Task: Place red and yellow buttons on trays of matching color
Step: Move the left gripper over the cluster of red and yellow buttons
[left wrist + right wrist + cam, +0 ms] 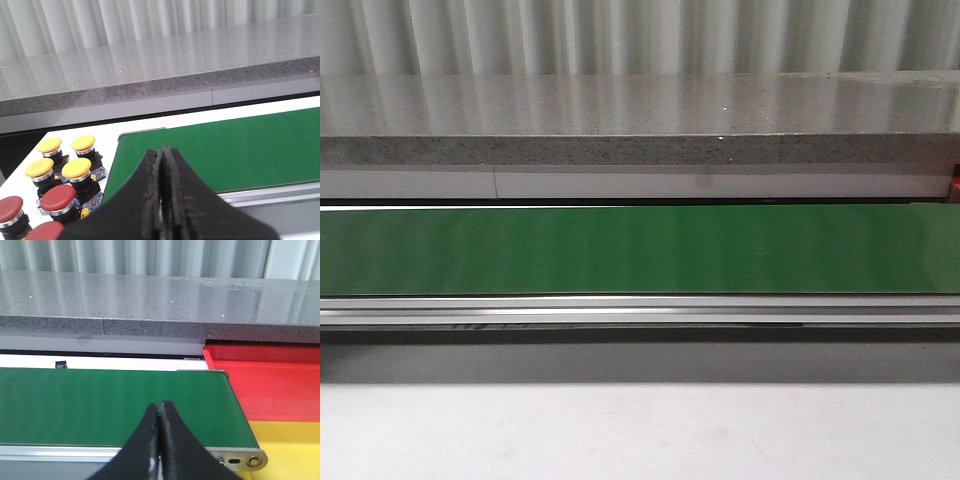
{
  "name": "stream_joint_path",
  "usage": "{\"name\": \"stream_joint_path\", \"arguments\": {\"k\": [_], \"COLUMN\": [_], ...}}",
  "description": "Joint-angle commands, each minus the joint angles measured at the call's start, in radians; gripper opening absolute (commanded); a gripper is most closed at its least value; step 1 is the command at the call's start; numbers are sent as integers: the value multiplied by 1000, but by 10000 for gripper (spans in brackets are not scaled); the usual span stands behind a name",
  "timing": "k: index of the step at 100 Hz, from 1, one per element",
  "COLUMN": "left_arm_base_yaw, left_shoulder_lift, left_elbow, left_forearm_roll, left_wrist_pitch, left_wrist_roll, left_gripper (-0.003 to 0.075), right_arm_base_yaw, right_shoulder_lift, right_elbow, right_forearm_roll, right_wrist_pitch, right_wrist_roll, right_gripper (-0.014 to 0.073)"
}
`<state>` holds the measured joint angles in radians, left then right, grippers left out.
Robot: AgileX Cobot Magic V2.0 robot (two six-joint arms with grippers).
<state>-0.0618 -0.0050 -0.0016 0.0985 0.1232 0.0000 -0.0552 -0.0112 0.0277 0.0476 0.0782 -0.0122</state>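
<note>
In the left wrist view, several yellow buttons (76, 168) and red buttons (58, 197) stand on black bases on a white surface beside the end of the green belt (220, 150). My left gripper (161, 152) is shut with nothing in it, above the belt's near edge. In the right wrist view, the red tray (270, 385) and the yellow tray (290, 450) lie side by side past the belt's other end. My right gripper (159, 406) is shut and empty over the belt (100, 400). Neither gripper shows in the front view.
The green conveyor belt (640, 250) runs across the front view with a metal rail (640, 310) along its near side. A grey stone ledge (640, 120) and a curtain lie behind it. A white table surface (640, 430) is in front.
</note>
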Motion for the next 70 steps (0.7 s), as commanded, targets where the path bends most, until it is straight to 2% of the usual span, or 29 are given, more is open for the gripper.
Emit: {"name": "stream_joint_path", "arguments": {"k": [1,13,26,40,49,70], "left_arm_base_yaw": [-5,-5,-5,-5,-5,-5], "left_shoulder_lift": [-28,-23,18,118,206,422], "left_elbow": [-16,-93,-178,-270,-341,-456], "left_forearm_roll": [-42,-44,-44,-44,-58,-84], "left_wrist_pitch": [-61,77,159,199,293,300], "left_wrist_roll": [0,0,0,0,0,0], "left_gripper": [-20,-20,-20,-20,-20,-20], "right_arm_base_yaw": [-4,-4,-4,-4,-4,-4], "right_shoulder_lift": [-15,-15,-15,-15,-15,-15], "right_elbow": [1,1,1,1,1,1], "right_forearm_roll": [-9,-9,-9,-9,-9,-9], "right_wrist_pitch": [-85,-85,-85,-85,-85,-85], "right_wrist_roll": [-2,-2,-2,-2,-2,-2], "right_gripper": [-67,-67,-67,-67,-67,-67]}}
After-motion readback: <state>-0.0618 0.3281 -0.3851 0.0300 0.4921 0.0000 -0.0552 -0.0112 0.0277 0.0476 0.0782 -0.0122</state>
